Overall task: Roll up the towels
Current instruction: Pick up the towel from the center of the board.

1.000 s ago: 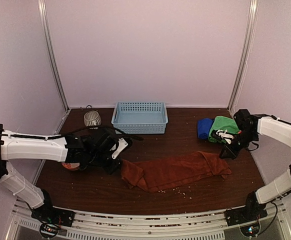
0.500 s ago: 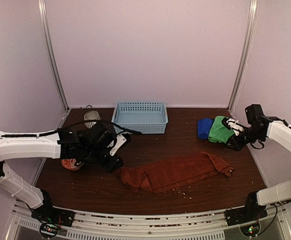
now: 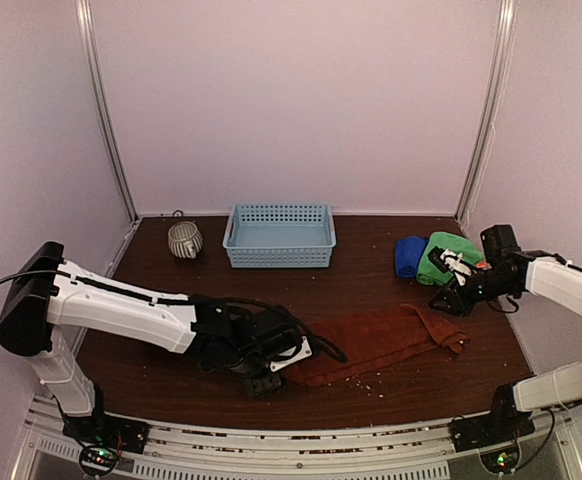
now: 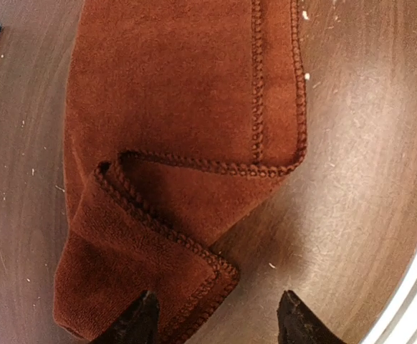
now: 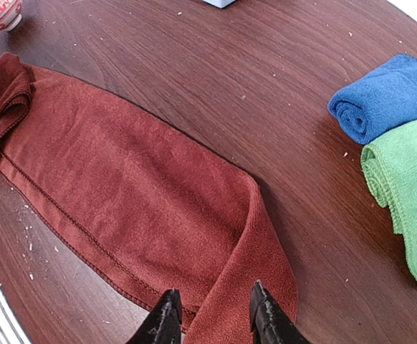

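Rust-red cloth is lying long and flat across the table point(image 3: 361, 285): the red towel point(image 3: 381, 338), with one arm at each end. Your left gripper point(image 4: 219, 326) is hanging over the left end, jaws wide apart and holding nothing. Your right gripper point(image 5: 214, 322) is hovering over the right end, jaws narrowly apart and also holding nothing.

The left corner is lying doubled over itself. If you are closing there, you are risking a pinch on one layer only, and the roll would probably be coming out skewed or cone-shaped. The right end is humped into a ridge, which is likely to be bunching inside the roll. Crumbs point(image 3: 356, 380) are sitting along the near edge and could be getting rolled in.

You are seeing three towels: red, the blue roll point(image 5: 380, 100) and the green towel point(image 5: 409, 193), those two touching. You are also seeing one basket point(image 3: 279, 262), one mug point(image 3: 183, 240) and one bowl point(image 5: 1, 13).
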You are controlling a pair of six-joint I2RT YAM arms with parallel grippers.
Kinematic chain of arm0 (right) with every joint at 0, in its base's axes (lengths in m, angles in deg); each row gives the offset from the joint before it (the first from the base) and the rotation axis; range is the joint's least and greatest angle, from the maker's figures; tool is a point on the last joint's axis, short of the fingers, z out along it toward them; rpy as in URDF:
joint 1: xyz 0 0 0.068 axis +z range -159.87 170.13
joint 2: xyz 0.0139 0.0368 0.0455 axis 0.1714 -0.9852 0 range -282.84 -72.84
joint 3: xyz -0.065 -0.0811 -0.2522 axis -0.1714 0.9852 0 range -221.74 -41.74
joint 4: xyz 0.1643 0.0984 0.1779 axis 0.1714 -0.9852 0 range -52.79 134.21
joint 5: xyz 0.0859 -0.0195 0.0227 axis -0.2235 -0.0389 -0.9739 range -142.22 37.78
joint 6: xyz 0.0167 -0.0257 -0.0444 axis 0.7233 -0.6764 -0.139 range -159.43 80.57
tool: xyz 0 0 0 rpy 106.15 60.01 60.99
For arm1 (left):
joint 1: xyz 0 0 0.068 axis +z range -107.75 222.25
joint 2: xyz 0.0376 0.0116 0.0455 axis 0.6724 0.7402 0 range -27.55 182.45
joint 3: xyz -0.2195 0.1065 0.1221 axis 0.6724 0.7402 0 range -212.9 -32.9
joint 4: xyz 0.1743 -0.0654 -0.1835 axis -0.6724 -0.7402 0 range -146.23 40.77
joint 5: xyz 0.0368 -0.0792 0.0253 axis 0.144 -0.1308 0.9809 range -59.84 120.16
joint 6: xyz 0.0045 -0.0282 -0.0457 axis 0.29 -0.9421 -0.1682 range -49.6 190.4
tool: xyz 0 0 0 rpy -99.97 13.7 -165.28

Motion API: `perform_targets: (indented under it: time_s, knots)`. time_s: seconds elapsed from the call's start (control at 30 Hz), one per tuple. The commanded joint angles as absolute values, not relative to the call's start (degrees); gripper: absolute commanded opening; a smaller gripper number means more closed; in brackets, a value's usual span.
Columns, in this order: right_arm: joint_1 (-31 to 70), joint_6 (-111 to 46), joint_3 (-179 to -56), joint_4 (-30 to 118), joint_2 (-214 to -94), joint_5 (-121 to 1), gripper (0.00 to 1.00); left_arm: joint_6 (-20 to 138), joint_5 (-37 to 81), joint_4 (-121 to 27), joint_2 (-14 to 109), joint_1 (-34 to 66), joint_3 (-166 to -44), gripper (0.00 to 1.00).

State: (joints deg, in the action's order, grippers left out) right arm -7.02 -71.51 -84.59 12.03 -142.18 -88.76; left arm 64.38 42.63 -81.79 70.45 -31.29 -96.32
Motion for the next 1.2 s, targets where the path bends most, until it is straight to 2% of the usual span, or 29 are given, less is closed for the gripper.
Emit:
perform_targets:
  time_s: [0.0, 0.17, 0.37, 0.5, 0.57, 0.7, 0.9, 1.1, 1.17]
  knots:
    - [-6.58, -73.08, -83.58, 13.36, -142.25, -90.31, 0.33, 66.81, 45.31, -82.03, 72.89, -30.96, -98.93, 0.58]
    - [-6.57, -73.09, -83.51, 13.4, -142.23, -90.57, 0.33, 66.88, 50.45, -81.58, 75.96, -30.96, -99.99, 0.58]
    - [-6.44, -73.53, -83.52, 13.23, -142.5, -90.08, 0.33, 67.69, 53.34, -81.14, 78.47, -30.9, -101.0, 0.44]
    - [-6.44, -73.53, -83.44, 13.2, -142.29, -90.1, 0.32, 67.77, 54.92, -81.35, 78.42, -30.68, -100.93, 0.29]
    - [-6.37, -73.64, -83.57, 13.1, -142.35, -90.03, 0.32, 67.58, 55.97, -81.63, 77.79, -30.7, -101.06, 0.17]
    - [-6.23, -76.4, -85.21, 9.9, -141.5, -86.82, 0.33, 66.83, 56.74, -81.58, 73.67, -29.78, -101.42, 0.0]
    - [-3.12, -84.18, -87.93, -1.2, -139.95, -76.88, 0.38, 63.95, 56.27, -80.76, 65.59, -25.46, -100.72, 0.0]
    - [-1.01, -86.22, -83.76, -1.21, -138.78, -69.48, 0.46, 56.47, 60.11, -78.68, 59.45, -20.24, -97.24, 0.0]
    - [0.3, -86.0, -82.5, -0.79, -139.35, -67.65, 0.47, 55.88, 55.92, -76.9, 58.09, -19.41, -95.91, 0.0]
